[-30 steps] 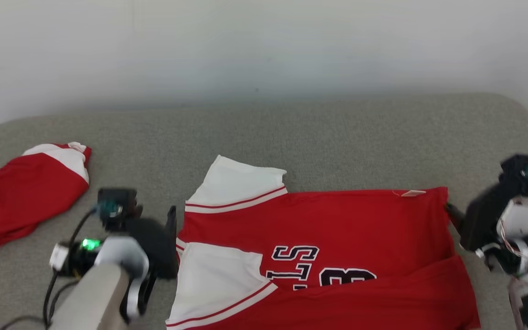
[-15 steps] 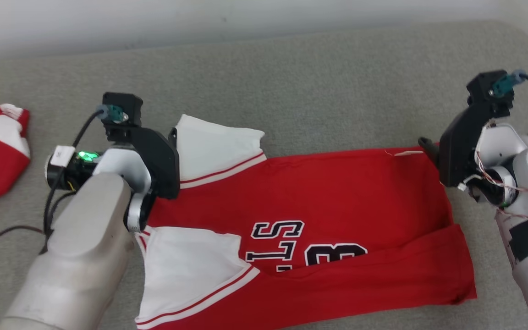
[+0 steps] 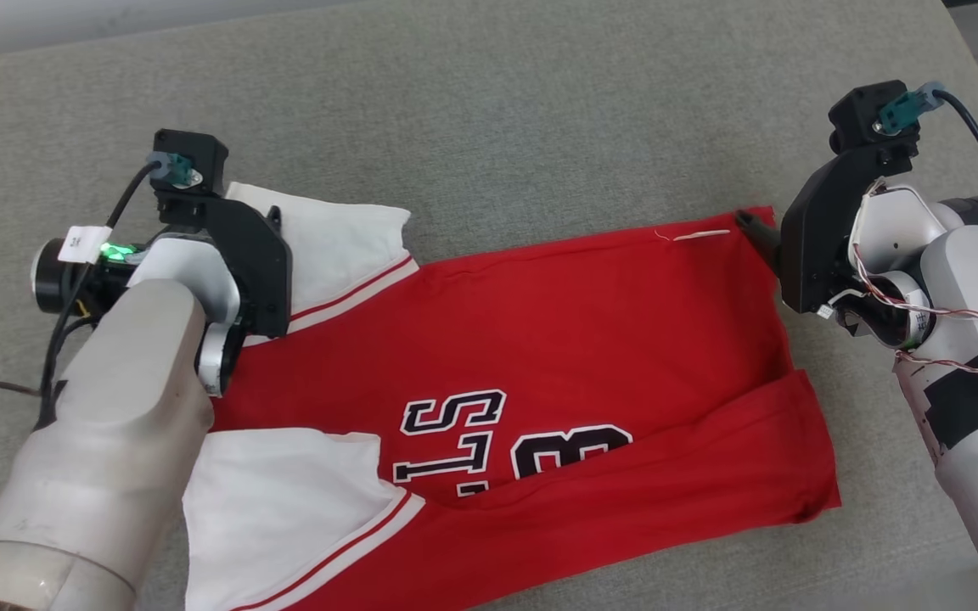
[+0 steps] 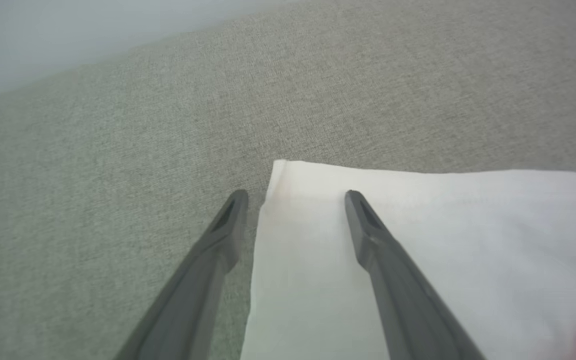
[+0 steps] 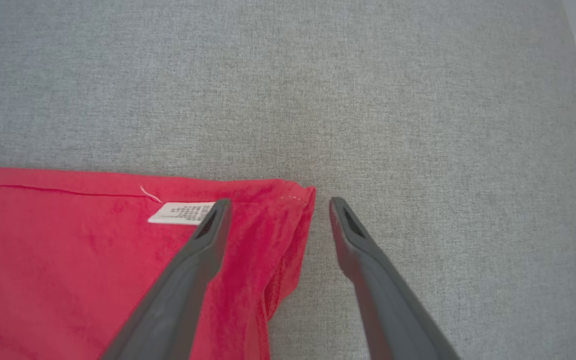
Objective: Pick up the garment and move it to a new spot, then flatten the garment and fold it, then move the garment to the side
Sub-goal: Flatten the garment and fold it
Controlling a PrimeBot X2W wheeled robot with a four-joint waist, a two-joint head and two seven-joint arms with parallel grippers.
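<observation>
The red and white garment (image 3: 591,339) lies spread on the grey tabletop (image 3: 540,127). Its long edge opposite to the pincers is already folded over the black print. The left pincer (image 4: 295,197) is released, its fingers astride the corner of the white sleeve (image 4: 418,225) — one over cloth, one over bare tabletop. The right pincer (image 5: 278,202) is released too, astride the red hem corner, just beside the small label (image 5: 180,212). I judge the folding half done — the second fold and the move aside remain.

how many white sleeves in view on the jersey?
2. The far sleeve lies by the left gripper, whose fingers straddle its edge; the near sleeve lies beside the left forearm. None seems hidden.
</observation>
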